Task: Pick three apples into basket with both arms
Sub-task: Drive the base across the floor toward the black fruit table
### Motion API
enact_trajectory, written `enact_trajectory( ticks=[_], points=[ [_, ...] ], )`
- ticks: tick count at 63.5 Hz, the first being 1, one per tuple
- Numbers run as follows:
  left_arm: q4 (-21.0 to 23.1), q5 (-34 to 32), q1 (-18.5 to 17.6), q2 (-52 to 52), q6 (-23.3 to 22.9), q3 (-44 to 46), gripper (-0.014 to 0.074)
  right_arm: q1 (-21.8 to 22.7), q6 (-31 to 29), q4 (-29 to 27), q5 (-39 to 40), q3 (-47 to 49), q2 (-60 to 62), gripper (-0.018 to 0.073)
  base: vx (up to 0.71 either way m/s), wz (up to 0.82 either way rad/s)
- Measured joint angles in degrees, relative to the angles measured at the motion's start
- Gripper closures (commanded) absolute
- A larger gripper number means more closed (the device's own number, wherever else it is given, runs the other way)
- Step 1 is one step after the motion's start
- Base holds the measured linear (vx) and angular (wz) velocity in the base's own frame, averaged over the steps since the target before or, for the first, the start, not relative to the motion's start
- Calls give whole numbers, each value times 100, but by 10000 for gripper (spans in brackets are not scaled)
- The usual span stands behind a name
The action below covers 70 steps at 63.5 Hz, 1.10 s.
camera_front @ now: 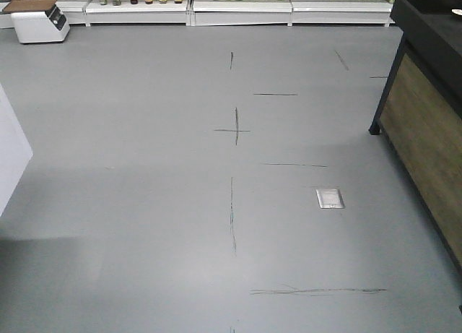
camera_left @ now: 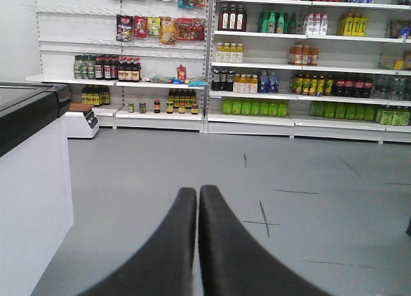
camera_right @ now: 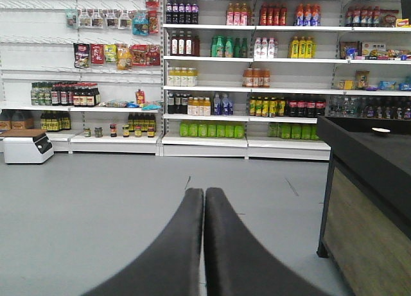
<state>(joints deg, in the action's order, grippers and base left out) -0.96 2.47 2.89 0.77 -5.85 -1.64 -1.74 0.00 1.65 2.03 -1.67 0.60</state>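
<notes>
Facing shelves (camera_left: pixel 308 36), end effectors (camera_left: pixel 198 194) (camera_right: pixel 204 196) pinched (labels (camera_right: pixel 196 107) illegible).

My left gripper (camera_left: pixel 198 191) appears in its wrist camera as two matte, charcoal-black fingers (camera_left: pixel 164 251) with a smooth, plain surface. Each is broad at the lower edge of the view and sweeps inward in a long curve to a narrow, rounded tip, with only a thin pale seam between the pair. My right gripper (camera_right: pixel 204 192) looks the same in its own wrist camera: two dark, softly sheened fingers (camera_right: pixel 247 257) of the same horn-like shape, wide at the base, slim and blunt at the top, with straight inner edges and concave outer edges.
</notes>
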Motion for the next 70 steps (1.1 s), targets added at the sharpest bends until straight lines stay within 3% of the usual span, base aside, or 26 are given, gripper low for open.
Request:
enact_trajectory(
  ticks=[70],
  points=[
    [0, 0, 0, 0, 0, 0, 603, 0, 0, 0, 0, 0, 0, 568, 0, 0]
  ],
)
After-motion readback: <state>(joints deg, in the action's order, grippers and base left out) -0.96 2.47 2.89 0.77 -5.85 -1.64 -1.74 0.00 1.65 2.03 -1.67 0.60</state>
